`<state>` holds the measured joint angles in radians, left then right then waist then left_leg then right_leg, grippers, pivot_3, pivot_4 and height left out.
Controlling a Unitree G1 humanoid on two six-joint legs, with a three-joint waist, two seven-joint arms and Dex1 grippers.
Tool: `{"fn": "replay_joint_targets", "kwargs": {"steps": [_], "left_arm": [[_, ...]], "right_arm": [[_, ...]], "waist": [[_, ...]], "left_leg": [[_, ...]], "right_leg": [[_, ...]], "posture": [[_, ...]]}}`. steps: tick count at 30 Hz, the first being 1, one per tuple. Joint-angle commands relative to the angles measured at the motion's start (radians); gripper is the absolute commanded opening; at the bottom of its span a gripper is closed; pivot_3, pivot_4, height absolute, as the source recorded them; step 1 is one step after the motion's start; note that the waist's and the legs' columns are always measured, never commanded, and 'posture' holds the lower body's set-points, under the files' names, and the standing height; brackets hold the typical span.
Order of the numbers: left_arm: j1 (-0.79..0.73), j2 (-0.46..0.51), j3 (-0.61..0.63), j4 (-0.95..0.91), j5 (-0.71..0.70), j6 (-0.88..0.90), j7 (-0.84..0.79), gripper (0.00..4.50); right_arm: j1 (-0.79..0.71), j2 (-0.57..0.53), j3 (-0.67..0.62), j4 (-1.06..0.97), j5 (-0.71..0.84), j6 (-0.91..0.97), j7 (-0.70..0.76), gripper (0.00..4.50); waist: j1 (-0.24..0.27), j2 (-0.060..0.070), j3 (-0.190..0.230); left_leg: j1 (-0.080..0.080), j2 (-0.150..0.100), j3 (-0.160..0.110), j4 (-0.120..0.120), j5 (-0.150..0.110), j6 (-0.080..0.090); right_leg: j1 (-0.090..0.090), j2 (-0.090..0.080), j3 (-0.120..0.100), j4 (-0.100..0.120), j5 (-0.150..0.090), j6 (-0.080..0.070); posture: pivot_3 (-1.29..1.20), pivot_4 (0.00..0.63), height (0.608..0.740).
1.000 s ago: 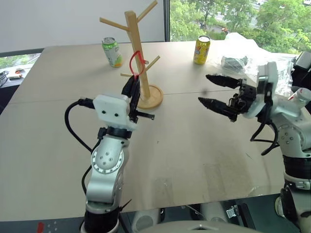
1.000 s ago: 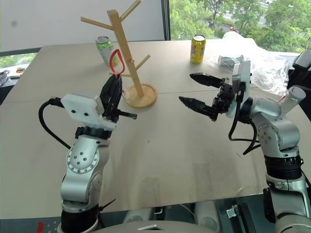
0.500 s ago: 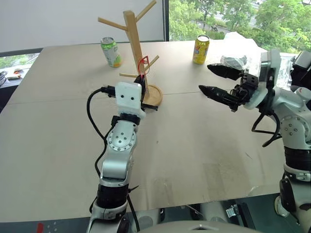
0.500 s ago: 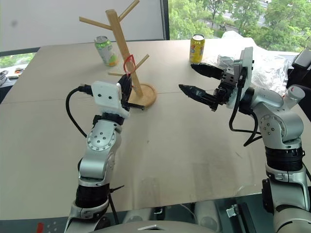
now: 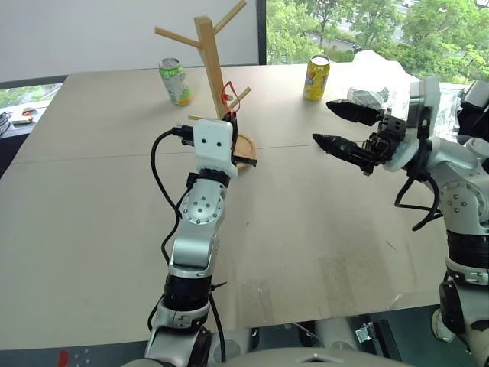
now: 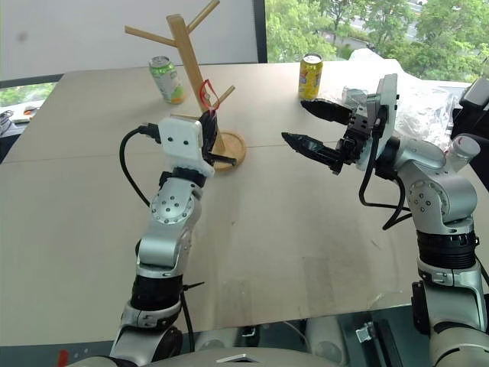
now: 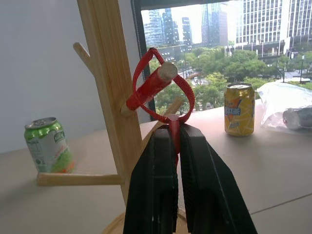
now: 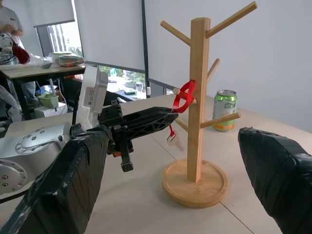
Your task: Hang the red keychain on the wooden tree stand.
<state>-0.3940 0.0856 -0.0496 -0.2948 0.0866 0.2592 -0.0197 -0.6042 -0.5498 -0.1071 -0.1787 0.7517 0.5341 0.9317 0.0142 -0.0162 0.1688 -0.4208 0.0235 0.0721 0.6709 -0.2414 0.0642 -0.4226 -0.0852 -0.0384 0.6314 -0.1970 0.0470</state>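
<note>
Left wrist view: the thin red loop keychain (image 7: 163, 90), pinched in the closed left gripper (image 7: 176, 141), is threaded over a slanted peg of the tall pale-wood tree stand (image 7: 108, 87), so release is judged next, while the right gripper (image 5: 342, 127) is held wide open and empty.

Pale, smooth, matt wood throughout the wooden tree stand (image 7: 109, 92): pole, slanted pegs with lighter cut ends, round disc base with faint grain. Flat red woven-looking strap, slightly sheened, for the red keychain (image 7: 163, 87). Matt black, faintly textured plastic or rubber on the left end effector (image 7: 175, 141) fingers; duller, wrapped-looking black covering on the right end effector (image 8: 170, 161) fingers (image 8: 275, 165). Glossy white plastic housing and brushed silver metal on the arms. Matt beige laminate on the table (image 5: 321, 229), lightly scuffed. Shiny printed metal on the green can (image 7: 47, 145) and yellow can (image 7: 239, 109). Crinkled clear plastic bag (image 5: 382, 76).
</note>
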Motion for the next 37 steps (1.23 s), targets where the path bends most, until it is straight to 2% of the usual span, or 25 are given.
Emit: {"fn": "replay_joint_targets", "kwargs": {"steps": [1,9,10,11,14,18,26,34,37], "left_arm": [[-0.041,-0.014,0.023,0.013,0.002,0.007,0.027,0.05],[-0.061,-0.022,0.044,0.046,-0.005,0.014,0.034,0.05],[-0.06,-0.022,0.044,0.047,-0.003,0.015,0.033,0.72],[-0.06,-0.022,0.044,0.046,-0.003,0.014,0.033,0.94],[-0.058,-0.021,0.042,0.041,-0.002,0.011,0.032,2.59],[-0.057,-0.022,0.039,0.041,-0.001,0.01,0.031,4.39],[0.024,-0.014,0.03,-0.01,-0.013,-0.002,0.003,4.45],[0.234,0.04,0.089,-0.066,-0.021,-0.041,-0.02,4.45],[0.279,0.019,0.126,-0.044,-0.04,-0.05,0.006,4.45]], "right_arm": [[-0.019,-0.005,-0.028,-0.028,0.002,-0.025,0.001,4.5],[-0.022,-0.003,-0.024,-0.02,-0.008,-0.037,-0.002,4.5],[-0.022,-0.003,-0.024,-0.018,-0.01,-0.039,-0.002,4.5],[-0.023,-0.001,-0.023,-0.016,-0.012,-0.04,-0.003,4.5],[-0.023,0.003,-0.023,-0.015,-0.016,-0.04,-0.004,4.5],[-0.018,0.006,-0.025,-0.014,-0.018,-0.043,-0.003,4.5],[0.007,0.032,-0.023,0.013,-0.062,-0.073,-0.042,4.5],[0.081,0.204,-0.019,0.24,-0.345,-0.361,-0.336,4.5],[0.113,0.265,-0.015,0.322,-0.425,-0.467,-0.42,4.5]], "waist": [[0.0,0.0,0.0],[0.0,0.0,0.0],[0.0,0.0,0.0],[0.0,0.0,0.0],[0.0,0.0,0.0],[0.0,0.0,0.0],[-0.001,0.0,0.0],[-0.001,-0.001,0.0],[-0.002,-0.001,0.0]], "left_leg": [[0.0,0.0,0.0,0.0,0.0,0.0],[0.0,0.0,0.0,0.0,0.0,0.0],[0.0,0.0,0.0,0.0,0.0,0.0],[0.0,0.0,0.0,0.0,0.0,0.0],[0.0,0.0,0.0,0.0,0.0,0.0],[0.0,0.0,0.0,0.0,0.0,0.0],[0.0,0.0,0.0,0.0,0.0,0.0],[0.001,0.001,0.001,-0.001,0.0,0.0],[0.002,0.001,0.002,-0.001,0.0,0.0]], "right_leg": [[0.0,0.0,0.0,0.0,0.0,0.0],[0.0,0.0,0.0,0.0,0.0,0.0],[0.0,0.0,0.0,0.0,0.0,0.0],[0.0,0.0,0.0,0.0,0.0,0.0],[0.0,0.0,0.0,0.0,0.0,0.0],[0.0,0.0,0.0,0.0,0.0,0.0],[0.0,0.0,0.0,0.0,0.0,0.0],[0.0,0.0,0.0,0.0,0.0,0.0],[0.0,0.0,0.001,0.0,0.0,0.0]], "posture": [[0.0,0.15,0.74],[0.0,0.15,0.74],[0.0,0.15,0.74],[0.0,0.15,0.74],[0.0,0.15,0.74],[0.0,0.15,0.74],[0.0,0.15,0.74],[0.0,0.15,0.74],[0.0,0.15,0.74]]}}
